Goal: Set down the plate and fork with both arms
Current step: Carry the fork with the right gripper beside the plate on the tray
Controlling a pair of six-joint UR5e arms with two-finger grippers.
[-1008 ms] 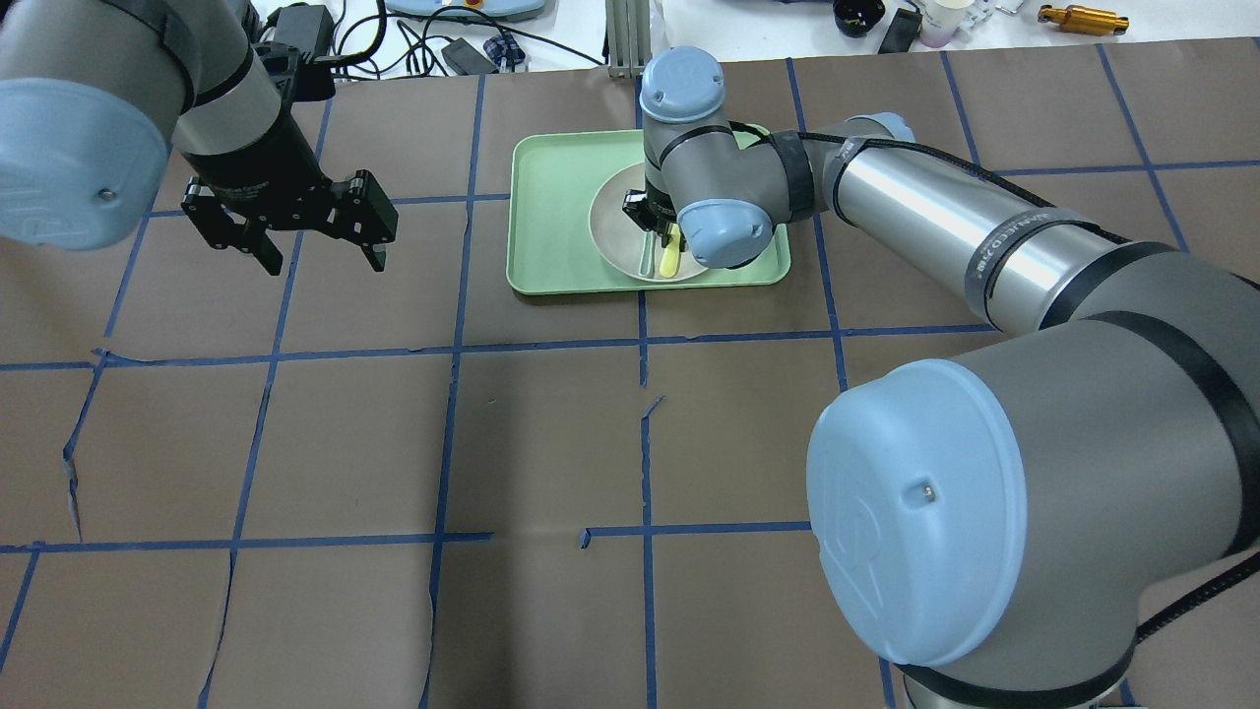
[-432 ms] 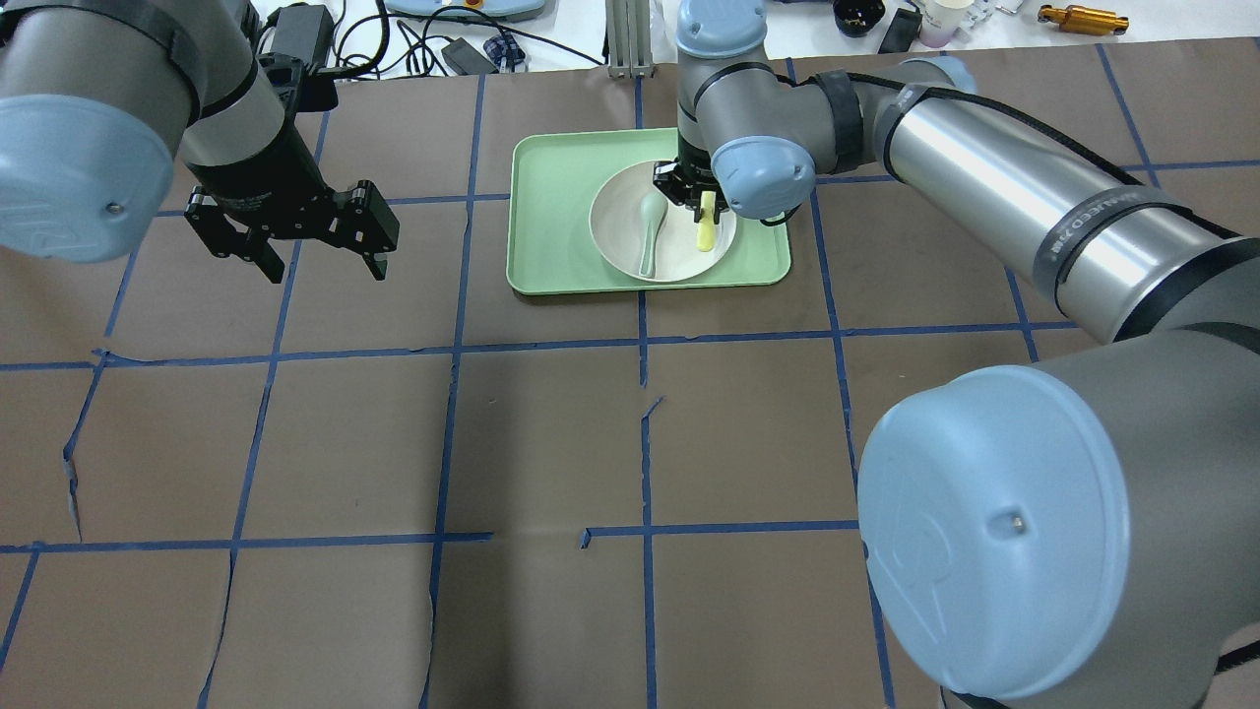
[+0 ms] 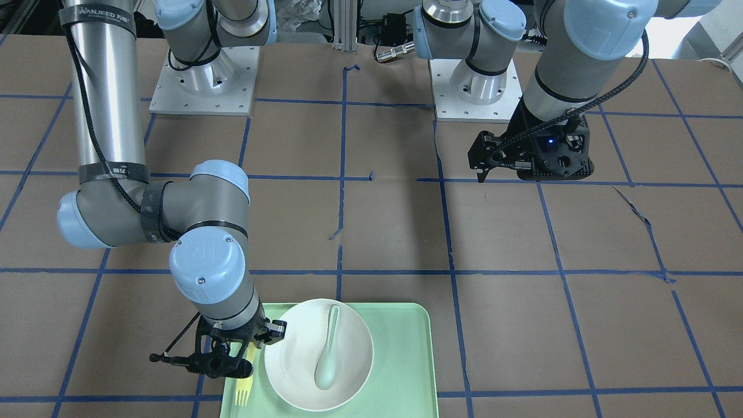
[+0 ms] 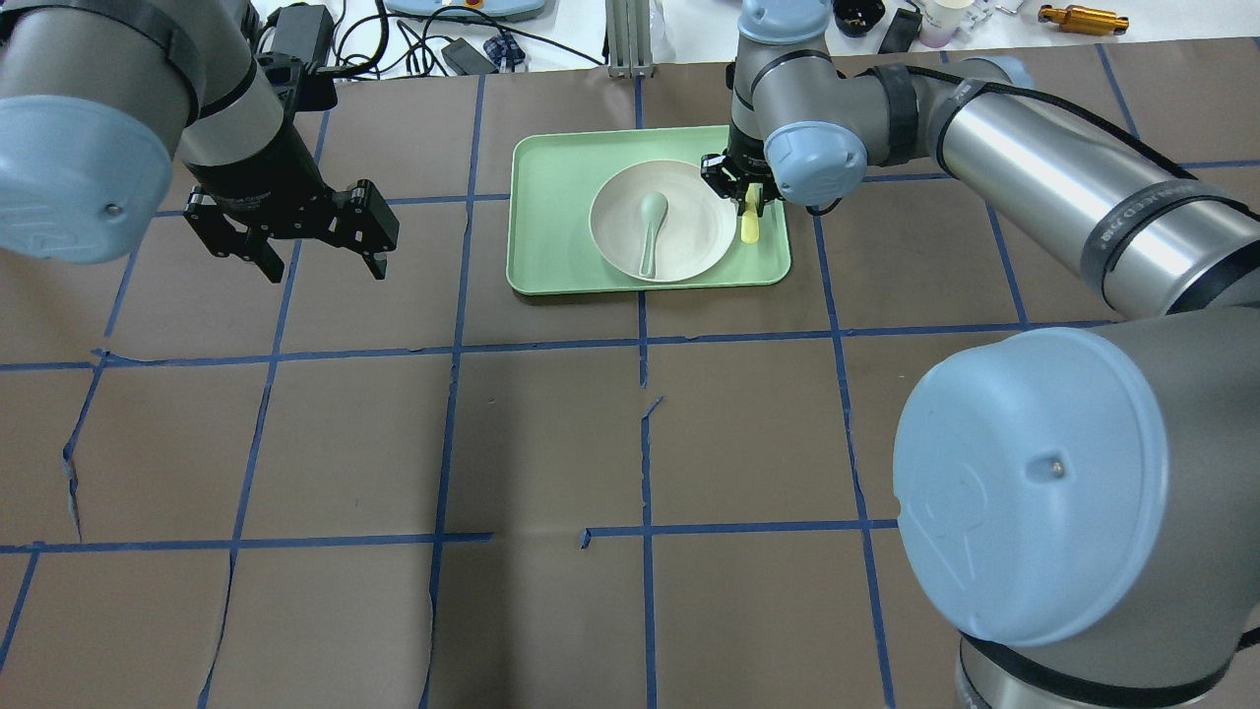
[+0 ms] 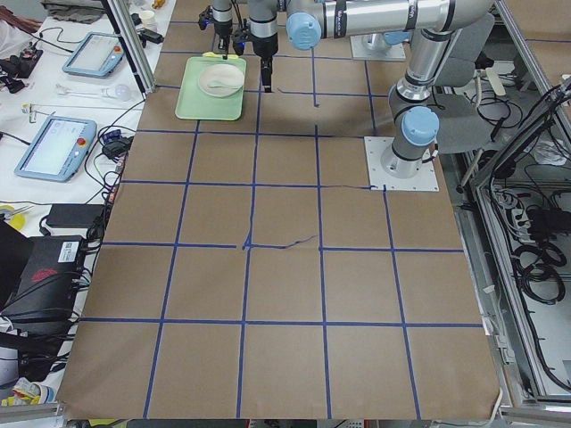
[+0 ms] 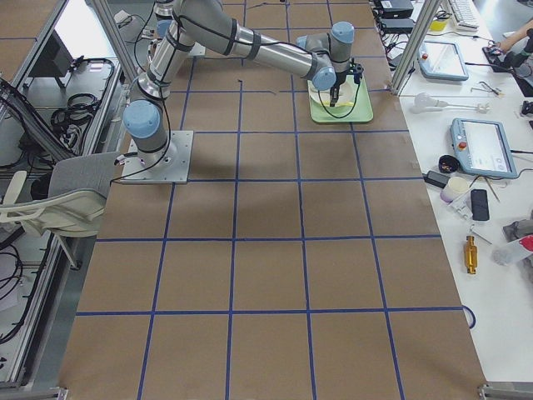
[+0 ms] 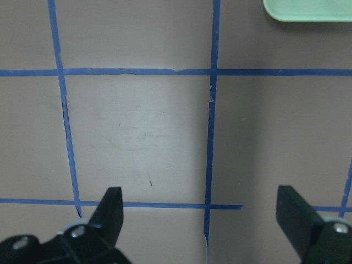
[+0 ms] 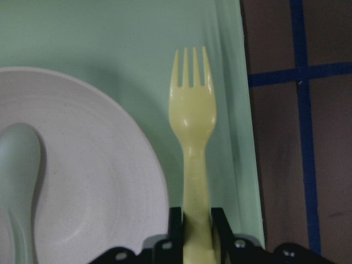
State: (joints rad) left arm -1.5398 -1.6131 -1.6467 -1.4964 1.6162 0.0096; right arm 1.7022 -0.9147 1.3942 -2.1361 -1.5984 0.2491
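The off-white plate (image 4: 694, 236) lies on the mint-green tray (image 4: 551, 217), with a pale green spoon (image 4: 650, 222) in it. My right gripper (image 4: 740, 187) is shut on the handle of the yellow fork (image 4: 750, 228). It holds the fork over the tray's strip between the plate and the tray's right rim. In the right wrist view the fork (image 8: 192, 110) points tines away, beside the plate (image 8: 99, 181). My left gripper (image 4: 325, 268) is open and empty above the brown table, left of the tray. It holds nothing in the left wrist view (image 7: 199, 198).
The table is covered in brown paper with a blue tape grid. Cables, a tablet and small tools lie beyond the far edge (image 4: 463, 49). The tray's corner (image 7: 308, 8) shows at the top of the left wrist view.
My right gripper has carried the fork to the right, from over the plate to the tray's right strip beside it. The spoon now shows fully. The left arm has barely moved.
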